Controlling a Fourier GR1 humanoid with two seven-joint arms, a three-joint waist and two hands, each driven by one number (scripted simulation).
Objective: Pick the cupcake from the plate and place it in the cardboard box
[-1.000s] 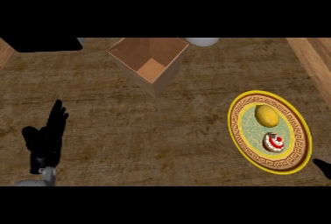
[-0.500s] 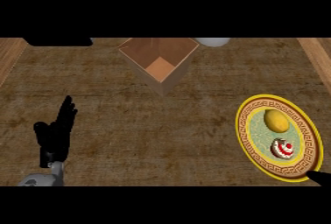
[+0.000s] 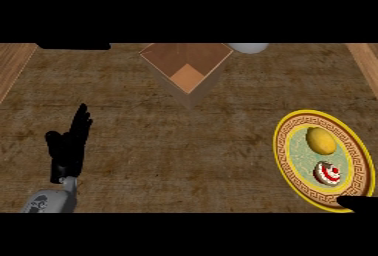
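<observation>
Brown and coarse-grained, the table (image 3: 184, 150) runs between wooden strips at its left and right edges. The box (image 3: 188, 70) stands at the middle of the far edge with its mouth turned up, so I can lower something in from above. A pale round thing (image 3: 247, 47) sits just beside it at the far edge. The plate (image 3: 286, 150) lies at the right edge, toward the near corner. On it the cupcake (image 3: 328, 173) sits upright on the nearer half, close to a yellow fruit (image 3: 321, 140) but apart from it, and nothing touches it. My left robot hand (image 3: 68, 147) rests near the left near corner, fingers straight and pointing away from me, holding nothing. I judge it is parked there because the plate is well out of its way. Only a dark sliver of my right robot hand (image 3: 359, 204) shows at the plate's near rim, and I cannot tell how open it is. That side is nearest the cupcake, so the pick should fall to it. The grasp has not yet begun.
</observation>
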